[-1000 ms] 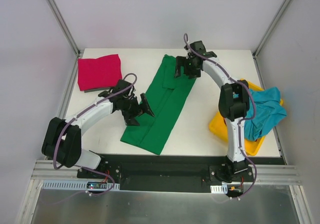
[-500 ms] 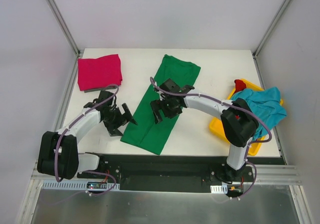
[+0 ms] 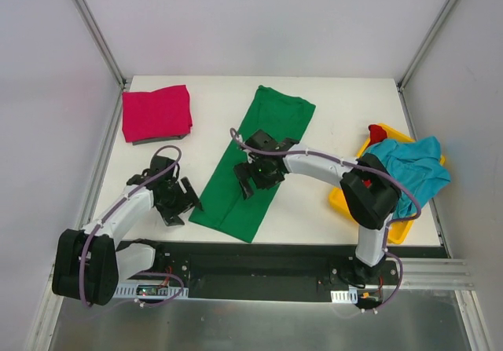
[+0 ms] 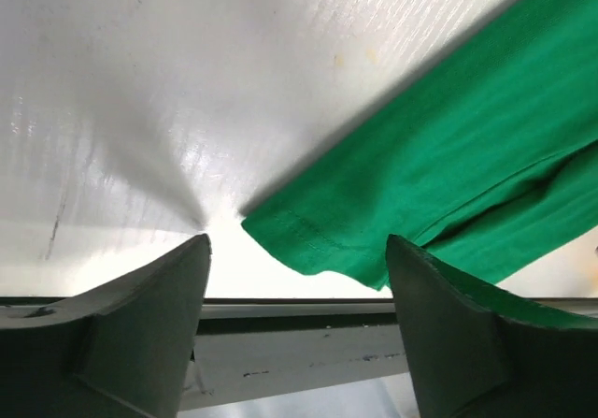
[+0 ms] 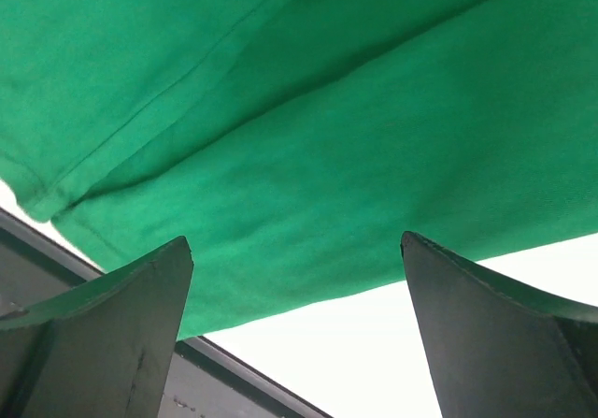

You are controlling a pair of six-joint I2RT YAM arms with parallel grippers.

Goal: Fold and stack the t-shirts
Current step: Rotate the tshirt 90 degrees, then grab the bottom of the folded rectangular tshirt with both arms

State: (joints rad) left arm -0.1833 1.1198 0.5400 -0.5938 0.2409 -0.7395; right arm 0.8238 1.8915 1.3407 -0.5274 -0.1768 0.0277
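The bright green cloth t-shirt (image 3: 277, 127) lay folded lengthwise, awaiting its cross-fold. Both spread and empty, the left pincer (image 4: 297, 245) faced its near corner and the right pincer (image 5: 294, 240) hovered mid-strip. Pinching that near hem seemed the next need.

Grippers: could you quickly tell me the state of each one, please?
Left gripper: open, empty, at the green t-shirt's corner.
Right gripper: open, empty, over the green t-shirt.

Green t-shirt (image 3: 255, 159) lengthwise-folded; magenta t-shirt (image 3: 156, 112) folded
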